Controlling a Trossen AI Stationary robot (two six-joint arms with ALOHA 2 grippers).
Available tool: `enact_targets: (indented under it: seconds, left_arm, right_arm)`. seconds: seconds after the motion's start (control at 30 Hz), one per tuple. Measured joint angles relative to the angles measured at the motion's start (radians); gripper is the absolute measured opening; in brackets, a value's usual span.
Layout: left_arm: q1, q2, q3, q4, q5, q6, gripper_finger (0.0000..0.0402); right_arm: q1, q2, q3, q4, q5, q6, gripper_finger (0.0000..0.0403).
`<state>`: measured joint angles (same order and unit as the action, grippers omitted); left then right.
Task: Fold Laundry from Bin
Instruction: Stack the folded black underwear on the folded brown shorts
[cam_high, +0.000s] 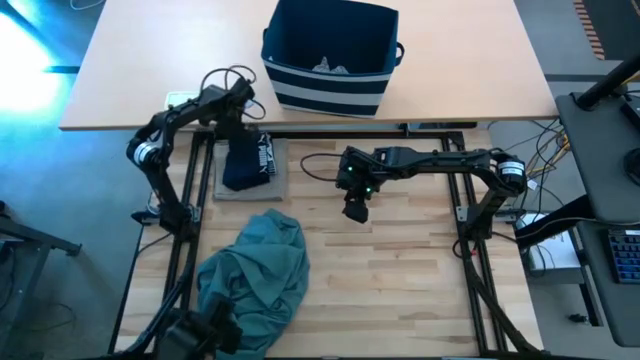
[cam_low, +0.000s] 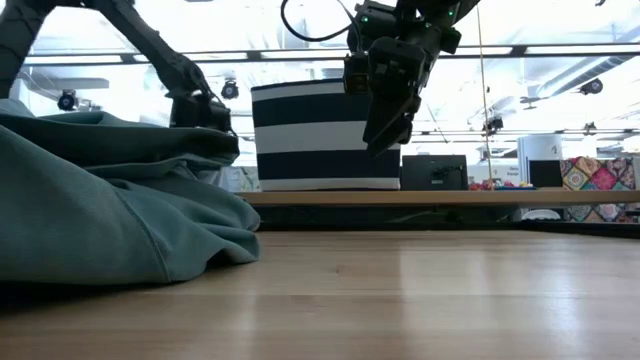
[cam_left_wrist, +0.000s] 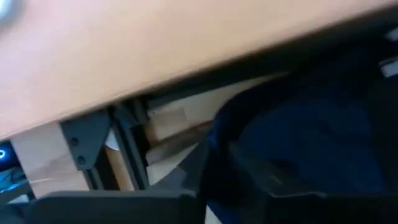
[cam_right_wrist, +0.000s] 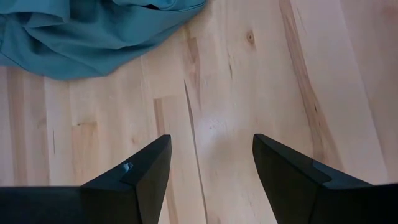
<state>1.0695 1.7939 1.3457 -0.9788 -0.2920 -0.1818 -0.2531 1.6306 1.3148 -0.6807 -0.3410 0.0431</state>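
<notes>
A navy garment (cam_high: 240, 165) with white lettering lies folded on a grey cloth (cam_high: 279, 178) at the table's far left. My left gripper (cam_high: 236, 122) hovers over the garment's far end, and its wrist view is partly filled with blurred navy cloth (cam_left_wrist: 311, 137). A large teal garment (cam_high: 258, 275) lies crumpled near the front left. The striped navy bin (cam_high: 330, 60) stands on the far table with small grey pieces (cam_high: 330, 68) inside. My right gripper (cam_right_wrist: 211, 168) hangs open above bare wood at mid-table.
A small white device (cam_high: 180, 100) sits on the far table by the left arm. The far table's edge (cam_high: 400, 122) runs just beyond the folded stack. Bare wood (cam_high: 420, 270) lies to the right of the teal garment.
</notes>
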Motion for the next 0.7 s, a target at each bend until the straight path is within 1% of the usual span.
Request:
enact_targets:
  seconds: [0.07,0.17,0.27,0.33,0.4,0.47,0.53,0.7]
  left_arm:
    - [0.000,0.008,0.008,-0.029,0.002,0.001,0.0076]
    - [0.002,-0.007,0.053,-0.095,-0.007,-0.021,0.0130]
    - [-0.009,-0.040,0.074,-0.242,-0.009,-0.136,0.0187]
    - [-0.033,-0.074,0.058,-0.322,-0.001,-0.196,0.0221]
    - [-0.057,-0.112,0.003,-0.356,0.047,-0.223,0.0248]
    - [-0.073,-0.145,-0.070,-0.330,0.133,-0.253,0.0267]
    - [-0.082,-0.174,-0.148,-0.289,0.193,-0.287,0.0277]
    - [-0.089,-0.218,-0.297,-0.205,0.206,-0.383,0.0277]
  right_arm:
    - [0.000,0.000,0.000,-0.008,0.000,0.002,0.0219]
    - [0.000,0.000,0.000,-0.032,0.000,0.002,0.0219]
    - [0.000,0.000,0.000,-0.032,0.000,0.002,0.0219]
    - [0.000,0.000,0.000,-0.032,0.001,0.000,0.0219]
    - [0.000,0.000,-0.001,-0.029,0.001,-0.007,0.0219]
    - [0.000,0.000,-0.001,-0.018,0.001,-0.018,0.0219]
    - [0.000,0.000,-0.001,-0.016,0.001,-0.038,0.0219]
    - [0.000,0.000,-0.001,-0.017,0.001,-0.055,0.0219]
